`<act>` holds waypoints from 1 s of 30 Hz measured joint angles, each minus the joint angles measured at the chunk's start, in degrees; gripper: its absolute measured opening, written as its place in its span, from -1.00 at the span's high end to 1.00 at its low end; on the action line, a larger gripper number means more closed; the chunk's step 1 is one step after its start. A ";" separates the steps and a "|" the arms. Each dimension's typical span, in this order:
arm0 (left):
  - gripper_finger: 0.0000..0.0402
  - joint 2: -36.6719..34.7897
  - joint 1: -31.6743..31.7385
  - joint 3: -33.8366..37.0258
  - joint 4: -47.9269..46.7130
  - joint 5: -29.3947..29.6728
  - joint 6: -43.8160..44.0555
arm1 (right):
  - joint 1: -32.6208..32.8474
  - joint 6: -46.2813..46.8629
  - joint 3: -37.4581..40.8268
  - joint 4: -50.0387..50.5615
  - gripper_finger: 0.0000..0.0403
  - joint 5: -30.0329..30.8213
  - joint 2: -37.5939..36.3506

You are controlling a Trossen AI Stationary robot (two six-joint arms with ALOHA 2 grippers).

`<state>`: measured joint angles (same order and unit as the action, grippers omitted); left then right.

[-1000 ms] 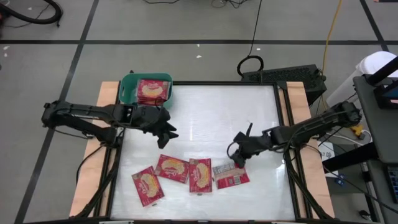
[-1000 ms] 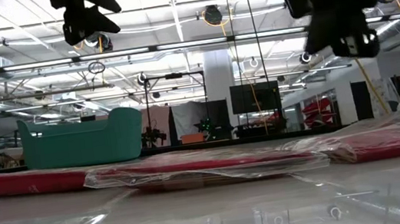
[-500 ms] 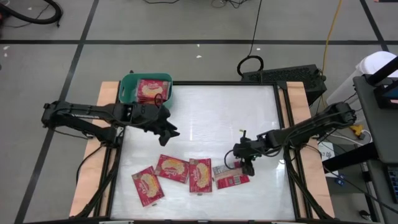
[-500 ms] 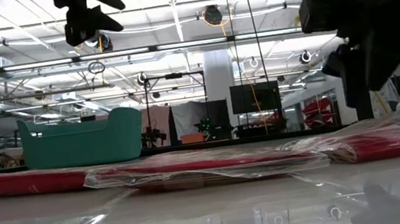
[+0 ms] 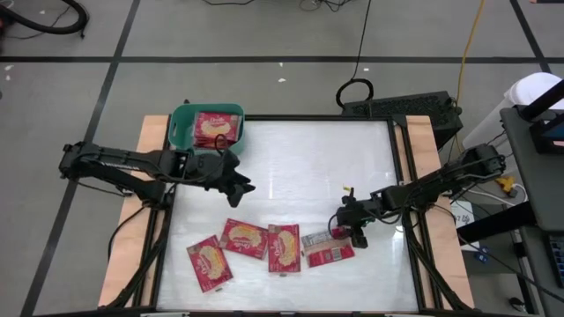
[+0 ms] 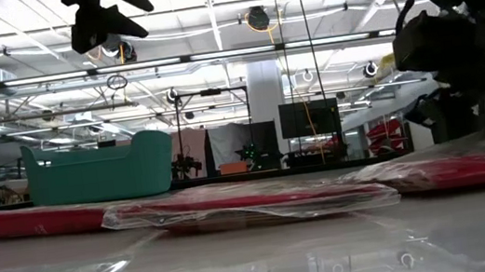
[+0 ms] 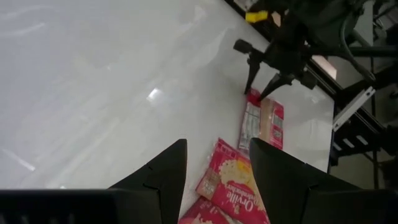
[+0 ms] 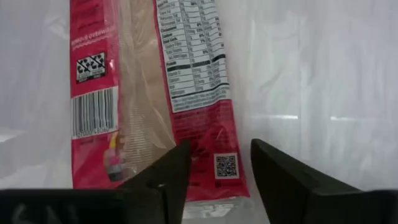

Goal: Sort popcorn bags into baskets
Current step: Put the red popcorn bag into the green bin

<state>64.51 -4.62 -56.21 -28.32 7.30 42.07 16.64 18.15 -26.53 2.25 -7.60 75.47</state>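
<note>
Four red popcorn bags lie flat near the table's front: three picture-side up (image 5: 210,262), (image 5: 244,238), (image 5: 283,248), and one label-side up (image 5: 327,250). More bags lie in the teal basket (image 5: 182,123) at the far left. My right gripper (image 5: 346,232) is open and low over the right end of the label-side bag (image 8: 199,93); one finger stands over the bag, the other over bare table. My left gripper (image 5: 242,183) is open and empty, held high between the basket and the row of bags. My right gripper's fingers (image 8: 158,180) come slanting down at the label-side bag's right end (image 8: 217,165), which lies flat on the table. Whether they touch it, I cannot tell.
The white tabletop (image 5: 308,167) lies bare between the two arms and toward the far right. Wooden side rails (image 5: 423,176) border the table. In the low view the basket (image 6: 102,170) stands at the far left behind the flat bags (image 6: 251,201).
My right gripper has come down and a little toward the table's near right, from above the label-side bag's far edge to low over its right end. The bags have stayed where they were.
</note>
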 joint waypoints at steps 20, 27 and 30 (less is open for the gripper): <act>0.12 2.74 0.48 0.01 7.16 11.72 4.68 | -0.31 10.89 2.15 -9.72 1.00 1.58 -1.01; 0.12 11.86 -0.93 -0.05 21.61 9.13 5.51 | -1.07 13.12 2.15 -8.79 1.00 1.67 -6.02; 0.12 15.64 -2.25 0.02 27.95 7.88 4.91 | -1.09 13.14 2.06 -8.42 1.00 1.80 -8.94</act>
<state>80.15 -6.88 -56.18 -0.38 15.18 46.98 15.55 31.29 -24.47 -6.17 -5.80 66.53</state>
